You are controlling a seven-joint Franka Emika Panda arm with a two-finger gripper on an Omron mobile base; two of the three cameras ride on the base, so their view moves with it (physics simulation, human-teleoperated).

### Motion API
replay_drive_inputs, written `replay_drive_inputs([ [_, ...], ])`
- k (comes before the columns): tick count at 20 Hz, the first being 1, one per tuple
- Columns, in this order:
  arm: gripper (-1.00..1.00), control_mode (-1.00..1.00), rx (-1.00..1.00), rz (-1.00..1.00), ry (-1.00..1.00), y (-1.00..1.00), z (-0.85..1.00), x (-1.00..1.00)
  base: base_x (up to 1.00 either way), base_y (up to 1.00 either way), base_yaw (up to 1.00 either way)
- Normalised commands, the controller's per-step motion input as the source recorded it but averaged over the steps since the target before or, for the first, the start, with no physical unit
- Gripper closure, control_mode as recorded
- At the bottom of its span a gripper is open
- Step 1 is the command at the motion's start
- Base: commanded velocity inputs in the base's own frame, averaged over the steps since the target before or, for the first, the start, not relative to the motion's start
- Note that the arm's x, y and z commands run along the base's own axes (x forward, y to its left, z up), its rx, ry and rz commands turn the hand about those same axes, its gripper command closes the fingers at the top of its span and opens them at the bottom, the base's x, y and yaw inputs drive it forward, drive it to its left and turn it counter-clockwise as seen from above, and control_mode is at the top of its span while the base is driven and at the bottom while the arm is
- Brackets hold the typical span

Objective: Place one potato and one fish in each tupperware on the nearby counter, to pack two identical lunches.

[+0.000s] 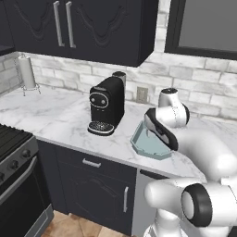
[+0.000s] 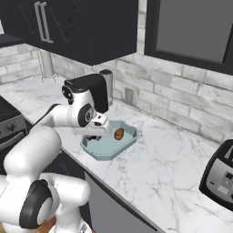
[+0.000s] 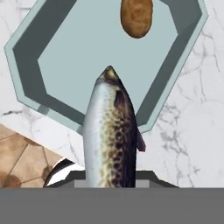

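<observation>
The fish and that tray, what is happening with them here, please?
The robot's gripper is shut on a speckled fish and holds it over the pale tupperware, which sits on the marbled counter beside the black coffee machine. One potato already lies in the tray. The fish is not in the tray yet, so this lunch is half packed.

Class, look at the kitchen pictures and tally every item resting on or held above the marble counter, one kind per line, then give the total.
Tupperware: 1
Potato: 1
Fish: 1
Coffee machine: 1
Paper towel holder: 1
Toaster: 1
Total: 6
</observation>
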Motion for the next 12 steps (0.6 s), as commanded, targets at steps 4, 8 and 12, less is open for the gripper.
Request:
replay_drive_inputs([
  [4,1.00,-1.00,0.02,0.00,-0.03,0.00,-0.42,0.35,0.00,0.00,0.00],
  [8,1.00,-1.00,0.02,0.00,-0.09,0.00,-0.31,0.34,0.00,0.00,0.00],
  [12,1.00,-1.00,0.01,0.00,-0.07,0.00,-0.28,0.36,0.00,0.00,0.00],
])
